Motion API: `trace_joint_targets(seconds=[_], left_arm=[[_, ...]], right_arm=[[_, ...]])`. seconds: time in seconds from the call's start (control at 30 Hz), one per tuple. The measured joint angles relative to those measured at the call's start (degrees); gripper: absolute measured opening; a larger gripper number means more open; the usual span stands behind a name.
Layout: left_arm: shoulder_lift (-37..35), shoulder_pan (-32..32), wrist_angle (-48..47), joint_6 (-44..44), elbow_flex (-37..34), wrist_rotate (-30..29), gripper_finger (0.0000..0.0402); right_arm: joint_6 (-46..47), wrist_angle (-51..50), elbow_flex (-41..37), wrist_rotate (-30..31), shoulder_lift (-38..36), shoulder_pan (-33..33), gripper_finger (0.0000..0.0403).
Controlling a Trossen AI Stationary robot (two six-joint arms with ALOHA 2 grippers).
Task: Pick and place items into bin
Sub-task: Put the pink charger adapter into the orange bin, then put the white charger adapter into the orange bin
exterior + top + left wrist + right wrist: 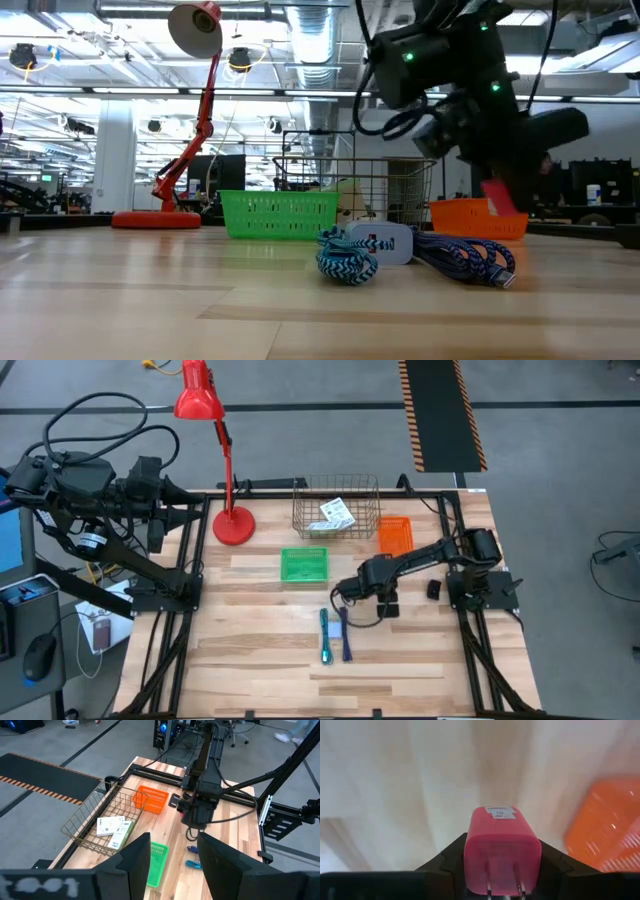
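Note:
My right gripper is shut on a small pink-red block, held above the table's middle right. A teal-green cable and a dark blue cable lie side by side on the wood nearer the front edge, with a pale blue-grey block among them. White printed packets lie inside the wire bin at the far side. My left gripper stands open, raised off the table's left edge, holding nothing. My right gripper pinches the pink-red block by two opposite sides between its two fingers. The fingers slant steeply down from above. The block's labelled end points away from the wrist and its two metal prongs point back. In the low view the block hangs clear of the table.
An orange basket and a green basket stand in front of the wire bin. A red desk lamp stands at the far left of the table. A small dark thing lies by the right arm's base.

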Motion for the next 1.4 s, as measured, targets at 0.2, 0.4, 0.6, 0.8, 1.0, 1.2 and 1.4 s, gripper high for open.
trace_joint_targets(seconds=[0.2, 0.4, 0.6, 0.8, 1.0, 1.2, 1.4], left_arm=[[0.0, 0.0, 0.0, 0.0, 0.0, 0.0, 0.0151], [0.0, 0.0, 0.0, 0.0, 0.0, 0.0, 0.0151], [0.0, 0.0, 0.0, 0.1, 0.0, 0.1, 0.0151], [0.0, 0.0, 0.0, 0.1, 0.0, 0.1, 0.0151], [0.0, 0.0, 0.0, 0.0, 0.0, 0.1, 0.0151], [0.0, 0.0, 0.0, -0.2, 0.0, 0.1, 0.0151], [0.0, 0.0, 0.0, -0.3, 0.0, 0.2, 0.0151]], right_arm=[[0.0, -1.6, 0.2, 4.0, -4.6, -3.7, 0.014], [0.4, -2.5, 0.2, 9.1, -10.3, -8.6, 0.014], [-0.4, -2.3, 0.3, 10.6, -14.3, -15.1, 0.014], [-4.3, -1.9, 0.3, 10.5, -14.1, -22.1, 0.014], [-6.6, 1.7, 0.2, 8.8, -12.9, -27.6, 0.0158], [-6.7, 1.6, 0.2, 8.4, -11.9, -30.2, 0.0192], [-7.7, 3.0, 0.2, 8.2, -12.0, -30.4, 0.0201]])
